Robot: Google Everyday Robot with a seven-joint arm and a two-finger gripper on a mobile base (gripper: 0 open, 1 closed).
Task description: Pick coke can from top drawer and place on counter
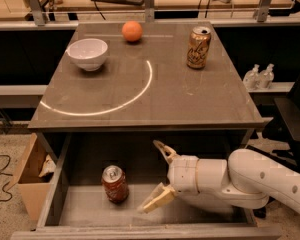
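Note:
The red coke can (114,183) with a silver top stands upright on the floor of the open top drawer (85,210), left of centre. My gripper (154,176) is inside the drawer, just right of the can, its tan fingers (157,199) spread wide open and pointing left toward the can, not touching it. The white arm reaches in from the right. The counter (190,96) above is grey-brown with a curved white arc line (135,95).
On the counter stand a white bowl (88,53) at the back left, an orange (132,31) at the back middle and a tan-gold soda can (198,47) at the back right. A cardboard box (29,176) sits on the floor left of the drawer. Bottles (258,76) stand at the right.

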